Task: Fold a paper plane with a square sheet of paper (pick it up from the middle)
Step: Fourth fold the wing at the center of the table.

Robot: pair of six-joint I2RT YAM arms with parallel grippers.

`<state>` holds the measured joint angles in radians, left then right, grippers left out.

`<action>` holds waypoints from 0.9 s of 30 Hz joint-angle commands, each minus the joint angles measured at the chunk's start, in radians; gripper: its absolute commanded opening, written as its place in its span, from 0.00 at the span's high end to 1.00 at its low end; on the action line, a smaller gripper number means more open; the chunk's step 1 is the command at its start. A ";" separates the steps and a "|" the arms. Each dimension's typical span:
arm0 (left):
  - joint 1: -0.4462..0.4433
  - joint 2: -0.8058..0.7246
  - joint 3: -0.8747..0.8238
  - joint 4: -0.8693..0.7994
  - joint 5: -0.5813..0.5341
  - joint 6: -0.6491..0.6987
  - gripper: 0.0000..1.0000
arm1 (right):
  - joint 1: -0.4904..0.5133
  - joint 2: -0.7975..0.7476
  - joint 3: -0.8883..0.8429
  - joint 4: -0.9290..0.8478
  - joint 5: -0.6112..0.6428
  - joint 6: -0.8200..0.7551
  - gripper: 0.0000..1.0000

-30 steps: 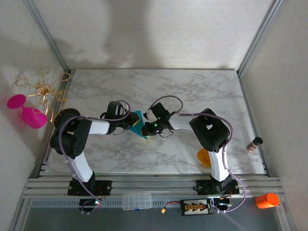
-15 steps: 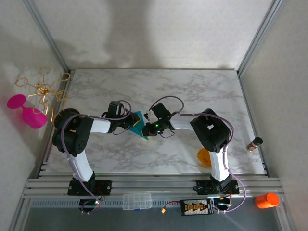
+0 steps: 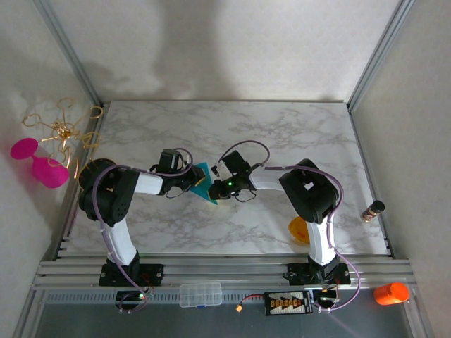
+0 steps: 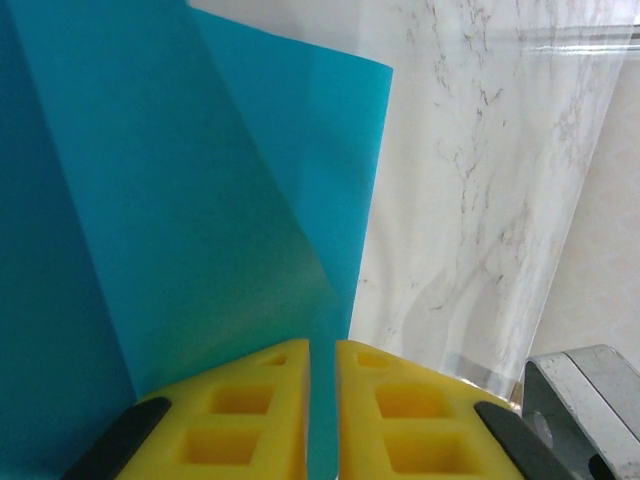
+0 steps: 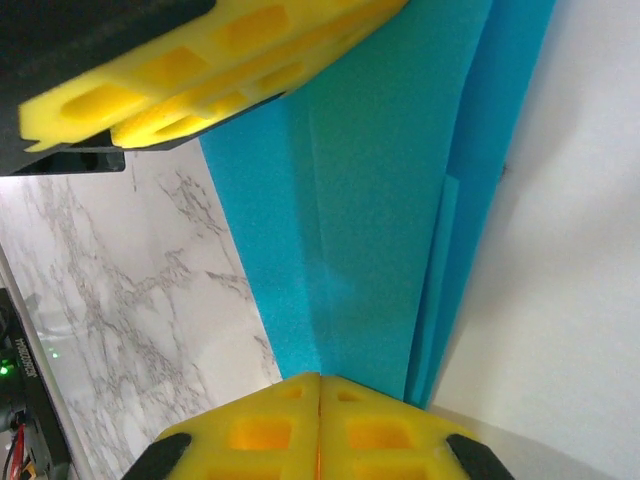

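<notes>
Creased sheet of paper [image 3: 204, 184] at mid-table, long axis roughly far-to-near. Left gripper [image 4: 322, 352] is slightly open over its left side, right gripper [image 5: 318, 383] on its right; the right one is nearer.

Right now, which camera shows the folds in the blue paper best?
Right wrist: the square sheet of paper is close up there, and its layered folded edges show clearly. Left wrist shows it as flat panels with faint creases. Top external shows it as a small teal sliver.
</notes>
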<state>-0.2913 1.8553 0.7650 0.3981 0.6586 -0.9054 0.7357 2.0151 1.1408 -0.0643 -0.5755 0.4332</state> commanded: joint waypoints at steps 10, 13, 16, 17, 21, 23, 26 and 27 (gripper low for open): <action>0.006 0.031 -0.001 -0.043 -0.067 0.003 0.85 | -0.015 -0.096 -0.076 -0.079 -0.009 0.017 0.90; 0.006 0.030 -0.001 -0.042 -0.063 0.002 0.85 | -0.015 -0.084 -0.087 -0.078 -0.005 0.018 0.90; 0.006 0.028 -0.003 -0.041 -0.062 0.001 0.85 | -0.015 -0.070 -0.092 -0.078 -0.015 0.018 0.90; 0.006 0.027 -0.002 -0.042 -0.062 0.000 0.85 | -0.015 -0.067 -0.093 -0.080 -0.014 0.018 0.90; 0.006 0.028 -0.003 -0.043 -0.062 -0.003 0.85 | -0.016 -0.062 -0.087 -0.096 0.009 0.013 0.90; 0.005 0.028 -0.001 -0.045 -0.060 -0.004 0.85 | -0.015 -0.064 -0.077 -0.100 0.012 0.012 0.90; 0.006 0.030 0.002 -0.056 -0.062 -0.002 0.85 | -0.015 -0.086 -0.066 -0.092 0.011 0.010 0.90; 0.005 0.031 0.005 -0.062 -0.062 -0.002 0.85 | -0.016 -0.103 -0.066 -0.077 0.009 0.012 0.90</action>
<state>-0.2920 1.8561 0.7647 0.3981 0.6537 -0.9092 0.7242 1.9388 1.0637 -0.1162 -0.5755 0.4416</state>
